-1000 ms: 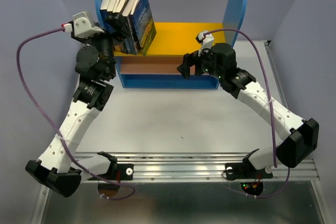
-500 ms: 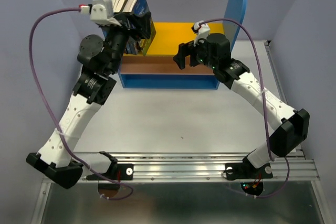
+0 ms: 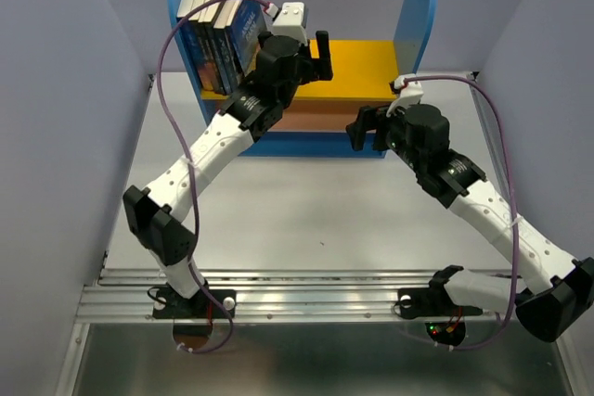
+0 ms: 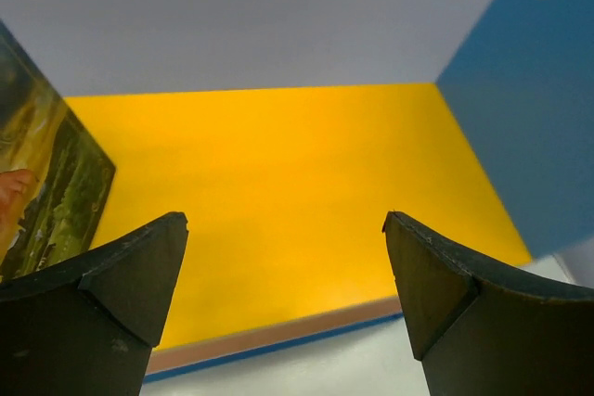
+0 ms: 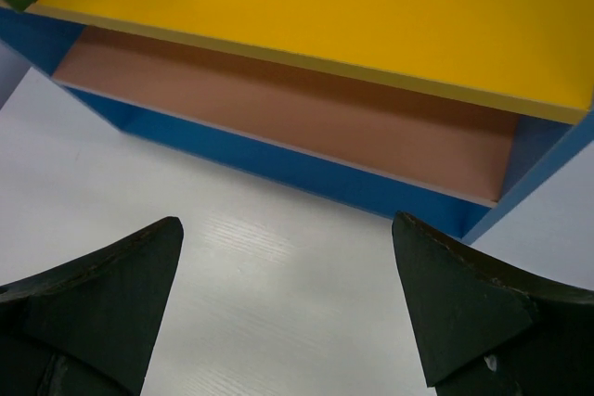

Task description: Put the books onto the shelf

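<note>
Swinging clear: left gripper now sits right of the books, fingers spread, empty.
Spread and empty too, right gripper backs off; shelf looks stocked.

The fingers of my left gripper are showing as matt black plastic, and those of my right gripper are looking the same. On the shelf, the yellow upper board is reading smooth and satiny, like painted wood. The blue side panel at two o'clock is looking equally flat, the pinkish lower board duller. The books at eleven o'clock overhead are showing printed paper covers and pale page edges. The table is carrying fine linear grain; the rail at six o'clock is gleaming like brushed metal.
</note>
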Controlling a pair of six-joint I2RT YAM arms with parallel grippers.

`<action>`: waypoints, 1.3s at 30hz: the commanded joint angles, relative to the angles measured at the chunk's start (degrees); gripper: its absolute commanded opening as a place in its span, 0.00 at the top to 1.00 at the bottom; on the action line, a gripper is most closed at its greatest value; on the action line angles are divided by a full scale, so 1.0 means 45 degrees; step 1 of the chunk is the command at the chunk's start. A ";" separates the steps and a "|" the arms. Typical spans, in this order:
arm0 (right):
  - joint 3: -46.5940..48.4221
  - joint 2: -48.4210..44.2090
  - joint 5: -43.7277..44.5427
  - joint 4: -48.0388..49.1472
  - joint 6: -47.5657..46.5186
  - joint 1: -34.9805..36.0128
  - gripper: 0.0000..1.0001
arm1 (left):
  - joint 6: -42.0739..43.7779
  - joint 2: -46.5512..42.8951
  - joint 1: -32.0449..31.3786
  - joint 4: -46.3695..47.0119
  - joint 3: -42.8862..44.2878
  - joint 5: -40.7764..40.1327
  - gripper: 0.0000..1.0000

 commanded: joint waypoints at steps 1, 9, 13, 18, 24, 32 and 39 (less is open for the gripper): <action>-0.0166 -0.0404 0.1336 0.0089 0.0466 -0.0061 0.00 | -0.0484 0.1277 -0.0229 -0.1606 0.2184 -0.3742 0.01; -0.0029 -0.0307 0.1395 0.0031 0.0330 -0.0061 0.00 | -0.0368 0.3082 -0.0210 -0.3250 0.4298 -0.6588 0.01; 0.0030 -0.0228 0.1415 -0.0008 0.0310 -0.0061 0.00 | -0.0270 0.2634 0.0140 -0.2899 0.3771 -0.6511 0.01; 0.0108 -0.0130 0.1434 -0.0048 0.0310 -0.0061 0.00 | -0.0231 0.2203 0.0785 -0.2547 0.3087 -0.6198 0.01; 0.0225 0.0045 0.1298 -0.0067 0.0329 -0.0061 0.00 | -0.0289 0.2183 0.1430 -0.2488 0.3028 -0.6139 0.01; 0.0166 0.0182 0.1024 -0.0048 0.0427 -0.0061 0.00 | -0.0133 0.1813 0.1548 -0.2313 0.2813 -0.5539 0.01; 0.0244 0.0260 0.0946 -0.0048 0.0388 -0.0061 0.00 | -0.0133 0.0602 0.1509 -0.1279 0.1760 -0.2840 0.01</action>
